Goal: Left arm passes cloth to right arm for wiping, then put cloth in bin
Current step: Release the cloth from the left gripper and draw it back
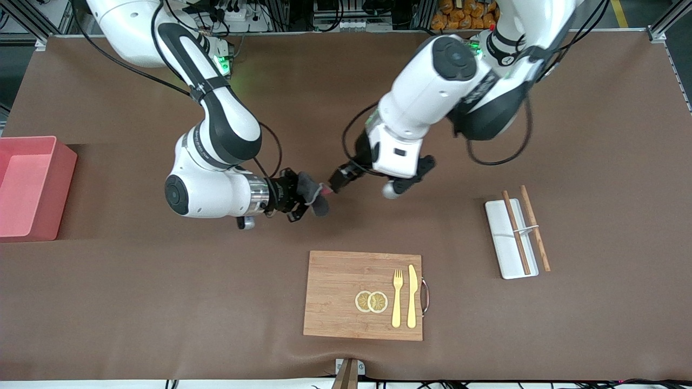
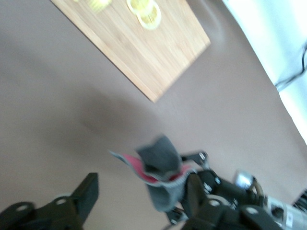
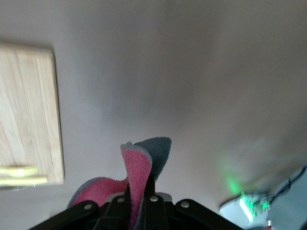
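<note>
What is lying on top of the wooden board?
On the wooden board lie two overlapping lemon slices, a yellow fork and a yellow knife, side by side. The board surface around them is bare; nothing else shows on it.

The cloth (image 1: 315, 193) is dark grey on one side and crimson-pink on the other (the pink shows best in the right wrist view). The bin (image 1: 32, 186) is salmon pink. The wooden board (image 1: 335, 294) is light brown with fine grain lines. The tray (image 1: 500, 237) is white, the table cover (image 1: 135, 302) plain brown.
</note>
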Controlling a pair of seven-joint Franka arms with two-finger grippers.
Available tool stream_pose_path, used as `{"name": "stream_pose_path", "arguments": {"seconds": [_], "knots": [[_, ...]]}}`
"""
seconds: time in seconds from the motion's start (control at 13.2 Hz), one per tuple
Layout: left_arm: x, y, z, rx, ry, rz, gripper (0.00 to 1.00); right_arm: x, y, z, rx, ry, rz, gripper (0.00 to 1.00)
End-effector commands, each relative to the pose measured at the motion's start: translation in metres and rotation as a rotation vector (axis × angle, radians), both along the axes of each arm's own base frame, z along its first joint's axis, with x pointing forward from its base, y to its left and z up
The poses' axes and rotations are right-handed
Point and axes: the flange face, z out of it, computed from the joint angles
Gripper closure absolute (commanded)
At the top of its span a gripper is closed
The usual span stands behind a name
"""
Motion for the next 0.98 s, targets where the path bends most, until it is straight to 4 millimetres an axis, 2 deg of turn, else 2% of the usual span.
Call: {"name": "stream_pose_path", "arguments": {"seconds": [0.0,0.23,0.38,0.45,0.53,0.68,0.83,0.91], "knots": [[0.006,0.063,0.031,0.135,-0.017,-0.069,0.00,0.007,-0.022,-0.002,-0.164,-0.074,0.097,1.00],[0.013,0.125,0.047,0.242,-0.005,-0.216,0.00,-0.001,-0.041,-0.037,-0.363,-0.108,0.229,1.00],[0.016,0.176,0.056,0.303,0.027,-0.308,0.00,-0.009,-0.054,-0.061,-0.453,-0.103,0.299,1.00],[0.014,0.196,0.061,0.328,0.043,-0.337,0.00,-0.012,-0.069,-0.073,-0.474,-0.090,0.329,1.00],[0.005,0.206,0.066,0.353,0.050,-0.366,0.00,-0.014,-0.089,-0.088,-0.489,-0.079,0.369,1.00],[-0.005,0.228,0.068,0.394,0.047,-0.414,0.00,-0.014,-0.121,-0.103,-0.504,-0.064,0.420,1.00],[0.003,0.264,0.070,0.403,0.031,-0.471,0.00,-0.011,-0.152,-0.112,-0.572,-0.068,0.482,1.00],[0.009,0.284,0.071,0.406,0.017,-0.517,0.00,-0.006,-0.177,-0.114,-0.601,-0.070,0.522,1.00]]}}
